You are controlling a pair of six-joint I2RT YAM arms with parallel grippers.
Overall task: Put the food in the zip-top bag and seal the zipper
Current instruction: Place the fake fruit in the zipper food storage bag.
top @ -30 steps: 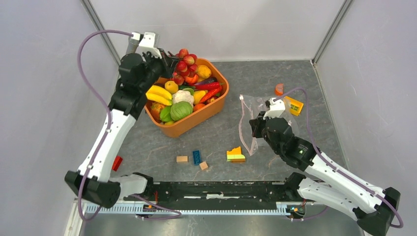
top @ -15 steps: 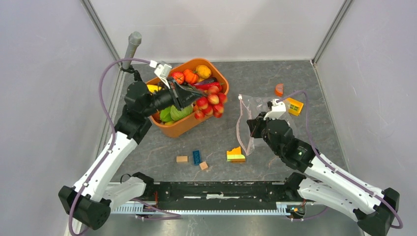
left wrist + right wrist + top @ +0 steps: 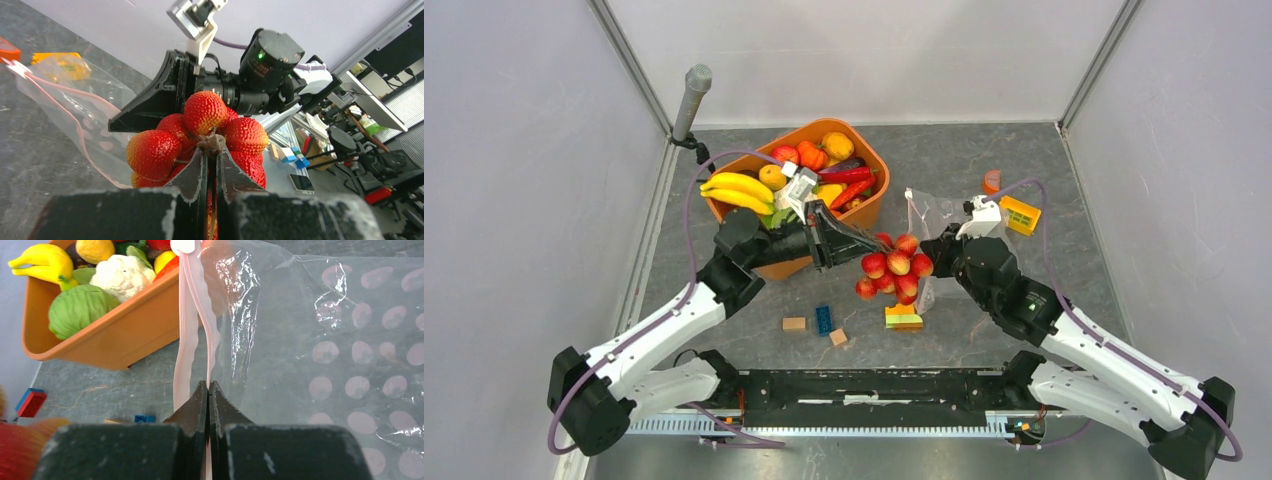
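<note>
Now, left gripper (image 3: 211,152) clamped on red lychee-like fruit bunch (image 3: 205,112), right gripper (image 3: 208,389) pinching pink zipper (image 3: 186,340) of zip-top bag (image 3: 300,315)

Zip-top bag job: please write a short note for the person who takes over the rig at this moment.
Left tool: shut on the stem of the red fruit bunch, held next to the bag.
Right tool: shut on one lip of the zipper; mouth partly open.
Done: nothing packed, the bag looks empty.
Left: put in the bunch, then the other food from the tub, then close the zipper.
</note>
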